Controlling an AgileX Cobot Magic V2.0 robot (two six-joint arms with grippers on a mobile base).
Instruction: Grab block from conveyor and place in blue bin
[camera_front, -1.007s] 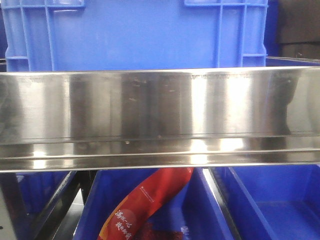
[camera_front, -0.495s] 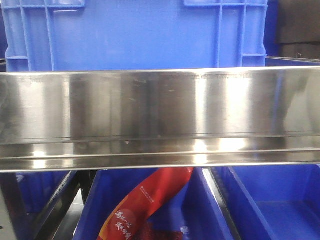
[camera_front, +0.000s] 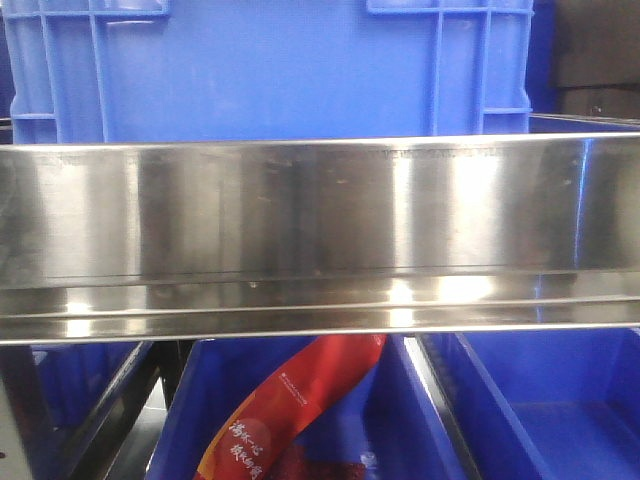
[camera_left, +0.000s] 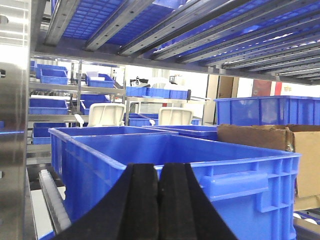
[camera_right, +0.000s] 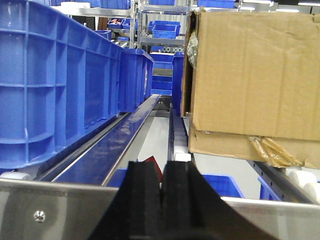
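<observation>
The block and the conveyor are out of view in every frame. My left gripper (camera_left: 158, 167) is shut with nothing between its black pads, and it sits just in front of a large blue bin (camera_left: 100, 160) on a rack shelf. My right gripper (camera_right: 163, 165) is also shut and empty, level with a steel shelf rail (camera_right: 60, 205). The front view shows another blue bin (camera_front: 270, 70) standing above a wide steel shelf front (camera_front: 320, 230). I cannot tell which blue bin is the task's.
Below the steel shelf, lower blue bins (camera_front: 540, 400) hold a red packet (camera_front: 290, 400). A cardboard box (camera_right: 255, 75) stands close on the right of the right wrist view, with tall blue crates (camera_right: 50, 85) on the left. Rack rails (camera_left: 175, 25) run overhead.
</observation>
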